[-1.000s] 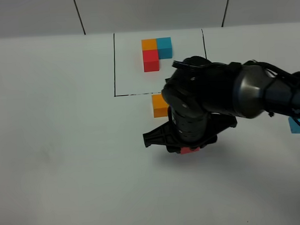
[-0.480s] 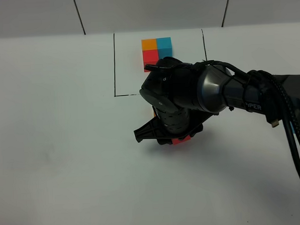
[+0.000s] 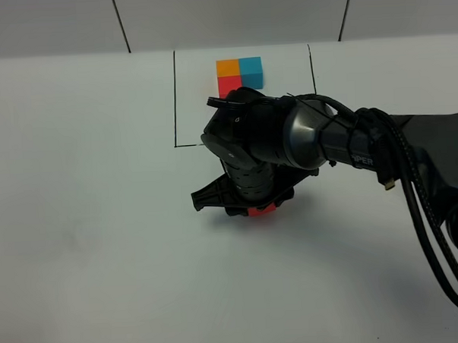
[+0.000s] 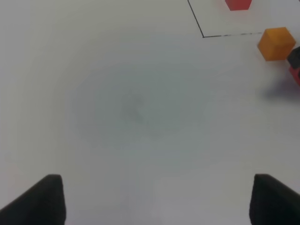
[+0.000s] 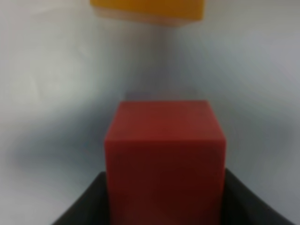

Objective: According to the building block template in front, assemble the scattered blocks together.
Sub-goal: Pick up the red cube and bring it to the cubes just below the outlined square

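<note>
Since second ago right gripper carried red cube leftward, nearer black outline; arm now covers loose orange cube in high view. At left, left gripper spread wide over table, only finger tips in shot. In right wrist view right gripper pinching red cube, fingers mostly cut off, orange cube just ahead, blurred. Inside outline, far side, block template: orange left, cyan right, red below orange, half hidden by arm
</note>
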{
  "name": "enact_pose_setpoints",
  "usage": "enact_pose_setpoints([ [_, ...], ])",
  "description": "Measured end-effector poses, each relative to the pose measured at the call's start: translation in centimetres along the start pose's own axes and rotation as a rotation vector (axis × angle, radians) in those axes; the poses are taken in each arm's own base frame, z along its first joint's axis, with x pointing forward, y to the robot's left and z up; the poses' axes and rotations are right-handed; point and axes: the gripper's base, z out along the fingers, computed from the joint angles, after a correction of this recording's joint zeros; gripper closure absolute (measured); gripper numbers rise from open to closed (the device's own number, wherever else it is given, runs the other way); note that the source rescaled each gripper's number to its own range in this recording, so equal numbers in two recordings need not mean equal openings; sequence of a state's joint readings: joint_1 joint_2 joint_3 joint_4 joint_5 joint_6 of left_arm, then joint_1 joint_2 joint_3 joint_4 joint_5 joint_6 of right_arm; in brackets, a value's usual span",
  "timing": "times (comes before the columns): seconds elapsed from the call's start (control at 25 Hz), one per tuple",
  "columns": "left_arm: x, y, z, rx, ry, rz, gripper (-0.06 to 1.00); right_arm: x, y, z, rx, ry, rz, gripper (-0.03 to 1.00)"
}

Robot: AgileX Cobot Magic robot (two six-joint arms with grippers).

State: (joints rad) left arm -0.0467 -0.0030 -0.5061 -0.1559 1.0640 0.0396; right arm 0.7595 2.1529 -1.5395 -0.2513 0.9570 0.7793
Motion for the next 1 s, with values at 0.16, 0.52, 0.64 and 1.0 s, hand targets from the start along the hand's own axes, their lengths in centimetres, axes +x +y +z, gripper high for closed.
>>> enact_pose_setpoints([
  [0.16,0.0,0.0,0.0,0.0,0.0,0.0,0.11,-0.6,0.8,0.3,-0.033,0.007,0.025,0.95],
  [0.52,0.0,0.0,0.0,0.0,0.0,0.0,0.11,-1.1,1.6,1.0,-0.049,0.011,0.037,0.95],
  [0.64,0.0,0.0,0.0,0.0,0.0,0.001,0.11,-1.2,1.7,1.0,-0.056,0.005,0.038,0.95],
  [1.0,0.0,0.0,0.0,0.0,0.0,0.001,0.11,-2.0,0.6,1.3,-0.057,0.004,0.073,0.95],
])
